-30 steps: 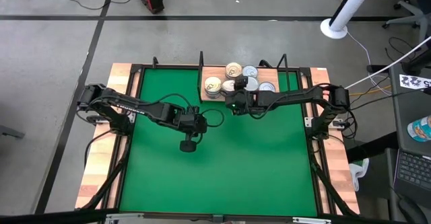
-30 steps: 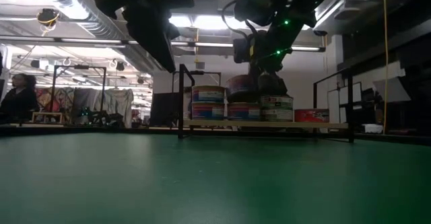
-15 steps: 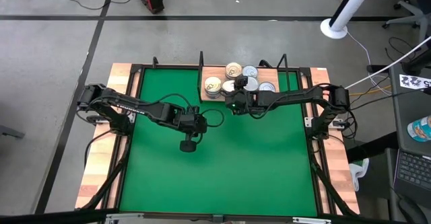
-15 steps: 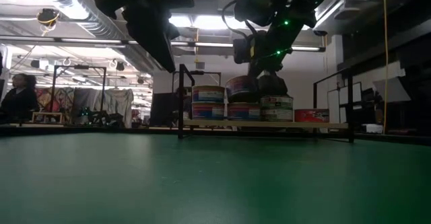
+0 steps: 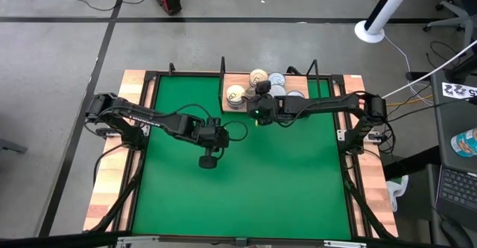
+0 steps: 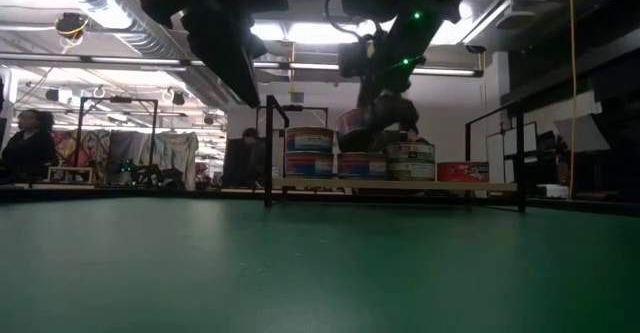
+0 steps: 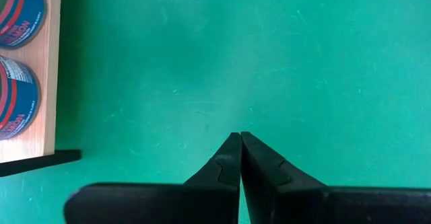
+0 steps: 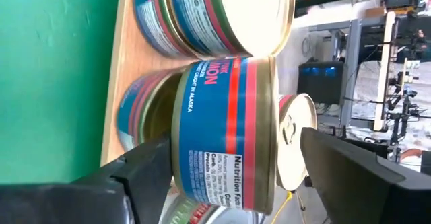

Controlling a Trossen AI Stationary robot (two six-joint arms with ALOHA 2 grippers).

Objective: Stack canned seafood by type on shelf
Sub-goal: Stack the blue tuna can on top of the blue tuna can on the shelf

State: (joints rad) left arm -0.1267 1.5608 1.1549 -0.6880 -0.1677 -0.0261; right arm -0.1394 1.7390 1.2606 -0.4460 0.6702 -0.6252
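The shelf (image 5: 246, 106), a pale wooden board with black wire posts, stands at the table's far edge. It bears several canned seafood tins with gold tops (image 5: 235, 93) and silver tops (image 5: 277, 78), stacked in the low view (image 6: 310, 153). My right gripper (image 8: 236, 146) is open at the middle stack. Its fingers stand on either side of the top blue-and-red tin (image 8: 225, 133), which rests on another tin (image 8: 145, 113). My left gripper (image 7: 240, 138) is shut and holds nothing above the green mat (image 5: 209, 161).
Black wire posts (image 6: 268, 148) rise at the shelf's corners. Wooden planks (image 5: 112, 181) edge the table. The green mat (image 5: 246, 181) lies bare in front of the shelf. People show in the room beyond (image 6: 25, 148).
My right gripper has risen a little at the middle stack. The top tin has stayed on the stack.
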